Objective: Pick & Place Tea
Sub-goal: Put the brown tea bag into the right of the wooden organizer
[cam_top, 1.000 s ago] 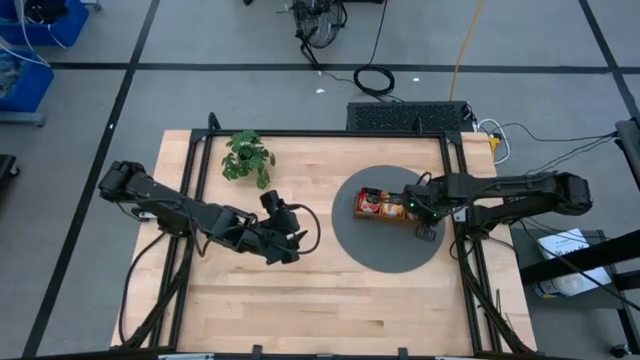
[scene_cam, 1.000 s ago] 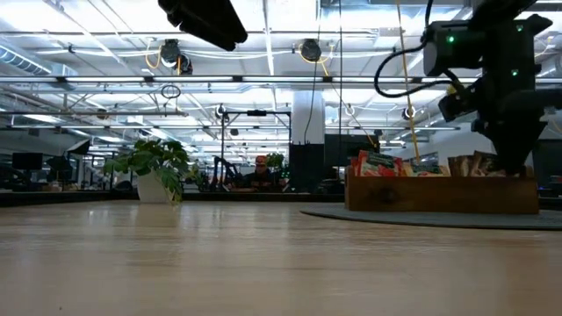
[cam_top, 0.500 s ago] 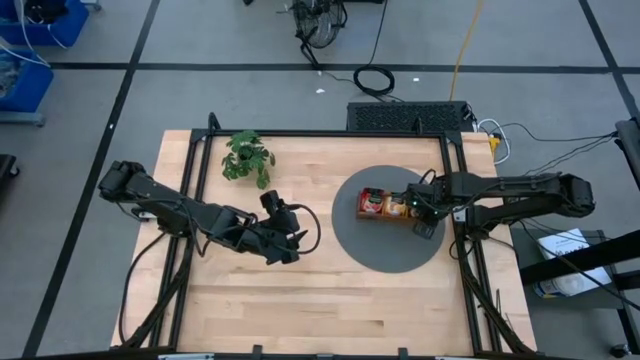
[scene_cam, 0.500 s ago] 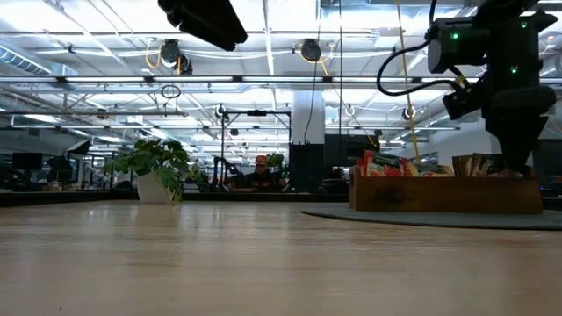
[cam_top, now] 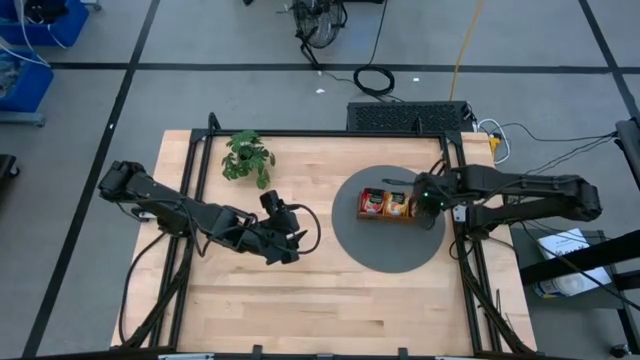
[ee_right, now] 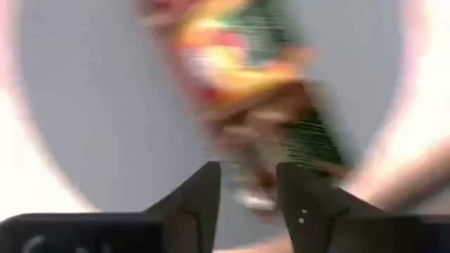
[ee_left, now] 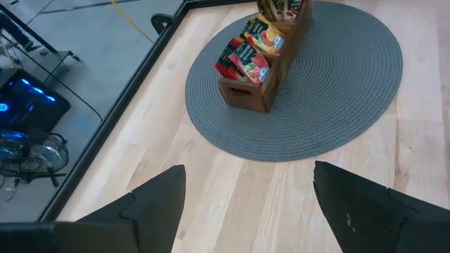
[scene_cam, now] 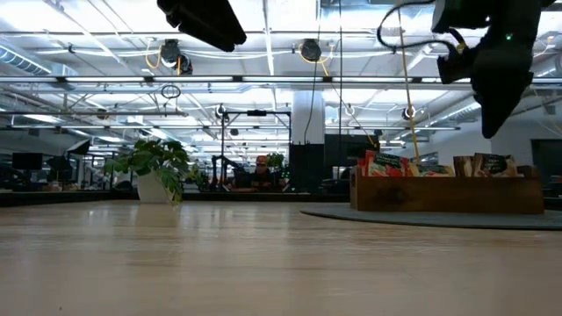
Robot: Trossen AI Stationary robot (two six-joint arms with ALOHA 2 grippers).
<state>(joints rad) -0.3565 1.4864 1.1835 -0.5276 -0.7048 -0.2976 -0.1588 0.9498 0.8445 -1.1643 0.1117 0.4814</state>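
Right gripper: my right gripper (ee_right: pixel 247 193) hangs above the right end of the wooden tray (scene_cam: pixel 446 195), lifted clear of it; my fingers (ee_right: pixel 200 193) stand a little apart with nothing between them.
Right arm pose: my right arm (cam_top: pixel 520 190) reaches in from the right edge of the table (cam_top: pixel 300 310), stretched almost straight leftward, its wrist over the edge of the round grey mat (cam_top: pixel 360 250); in the low view the gripper points down from above the tray.
Tea: the tea sachets (ee_left: pixel 246 53) stand upright in the tray, red ones at the left end, orange-yellow next to them, darker ones further right; the tray sits on the mat.
Left gripper: my left gripper (ee_left: pixel 249 204) is held over bare wood near the middle of the table, well apart from the mat, fingers (ee_left: pixel 158 204) spread wide and empty.
Left arm pose: my left arm (cam_top: pixel 180 210) comes in from the left edge, bent at the elbow, wrist aimed toward the tray.
Plant: a small leafy plant (cam_top: pixel 246 158) stands near the far left corner of the table.
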